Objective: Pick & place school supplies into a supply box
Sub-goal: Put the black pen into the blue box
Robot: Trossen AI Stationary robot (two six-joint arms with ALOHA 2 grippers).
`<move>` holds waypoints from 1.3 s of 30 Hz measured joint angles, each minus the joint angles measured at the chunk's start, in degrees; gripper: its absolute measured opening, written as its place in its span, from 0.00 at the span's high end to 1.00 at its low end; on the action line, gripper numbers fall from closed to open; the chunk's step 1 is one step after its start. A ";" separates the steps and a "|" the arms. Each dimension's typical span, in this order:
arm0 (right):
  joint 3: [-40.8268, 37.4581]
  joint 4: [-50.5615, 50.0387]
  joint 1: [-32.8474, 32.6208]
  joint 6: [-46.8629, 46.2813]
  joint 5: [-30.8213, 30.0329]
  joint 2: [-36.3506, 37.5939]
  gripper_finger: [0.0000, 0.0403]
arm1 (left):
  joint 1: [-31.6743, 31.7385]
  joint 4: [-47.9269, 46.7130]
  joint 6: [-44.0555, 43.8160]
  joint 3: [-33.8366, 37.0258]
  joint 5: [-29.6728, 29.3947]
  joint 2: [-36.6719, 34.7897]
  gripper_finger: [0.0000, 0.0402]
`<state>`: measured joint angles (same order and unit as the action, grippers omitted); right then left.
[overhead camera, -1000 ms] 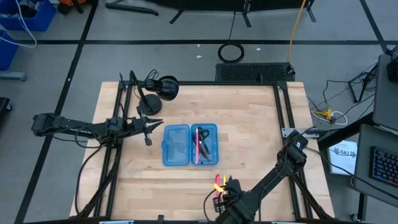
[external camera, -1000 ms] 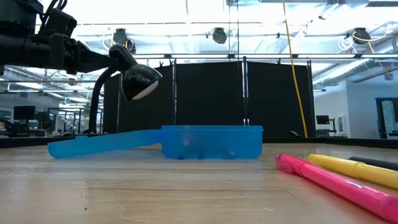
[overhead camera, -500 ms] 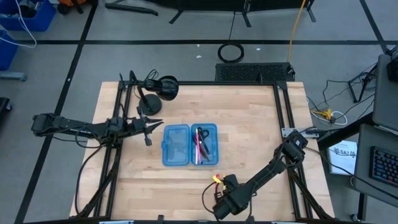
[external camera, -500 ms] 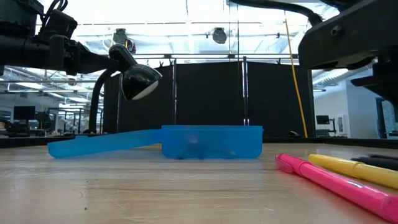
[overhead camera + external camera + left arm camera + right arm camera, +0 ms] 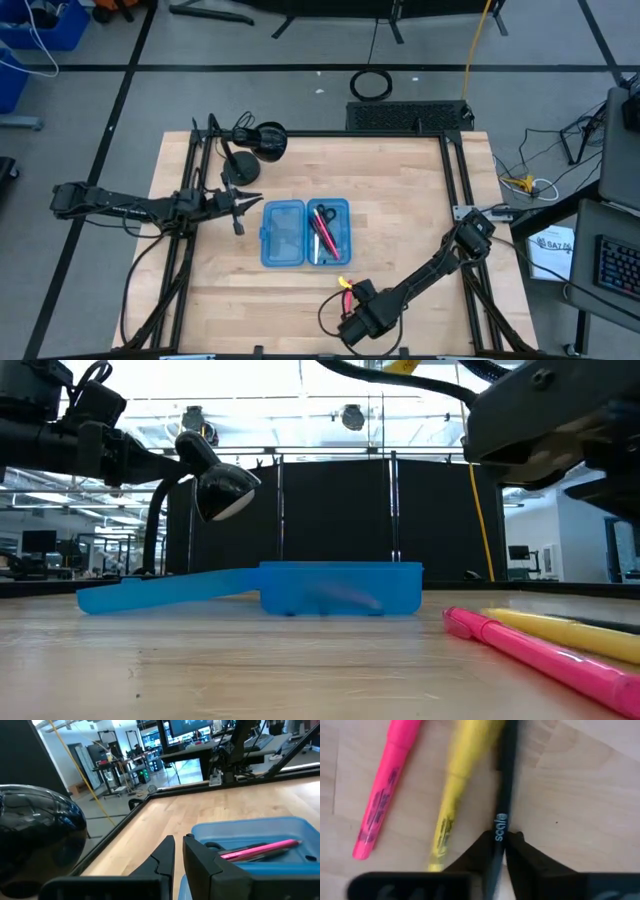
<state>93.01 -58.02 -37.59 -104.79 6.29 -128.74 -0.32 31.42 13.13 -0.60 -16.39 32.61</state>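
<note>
The blue supply box [image 5: 305,232] lies open at mid-table, its two halves flat side by side. The right half holds a pink pen [image 5: 260,849] and other supplies. A pink marker [image 5: 385,790], a yellow marker [image 5: 455,785] and a black pen [image 5: 506,780] lie side by side on the wood near the table's front edge. My right gripper [image 5: 350,300] stands over them, shut on the black pen. My left gripper [image 5: 243,207] hovers left of the box, shut with nothing between its fingers [image 5: 178,845]. My right gripper pinches the black pen's shaft [image 5: 501,827] between its two fingers, beside the white lettering. The fingers [image 5: 479,851] come from above, pointing down, and lie across the pen. The pen lies flat on the table next to the yellow marker.
A black desk lamp [image 5: 262,142] stands at the far left, its head [image 5: 215,485] beside my left arm. Bare wood lies between the box and the markers, and to the right of the box. Black frame rails run along the table's sides.
My right arm has come down over the markers and shifted a little toward the table's left edge. In the low view it has entered from the upper right. The box, the pink marker and my left arm have kept still.
</note>
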 joint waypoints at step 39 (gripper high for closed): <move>-0.17 18.54 26.12 39.28 -24.25 24.58 0.95 | 0.00 0.13 -4.90 0.00 1.95 -0.01 0.90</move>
<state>92.84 -39.47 -11.47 -65.50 -17.96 -104.16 -0.32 31.54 8.23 -0.60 -14.44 32.60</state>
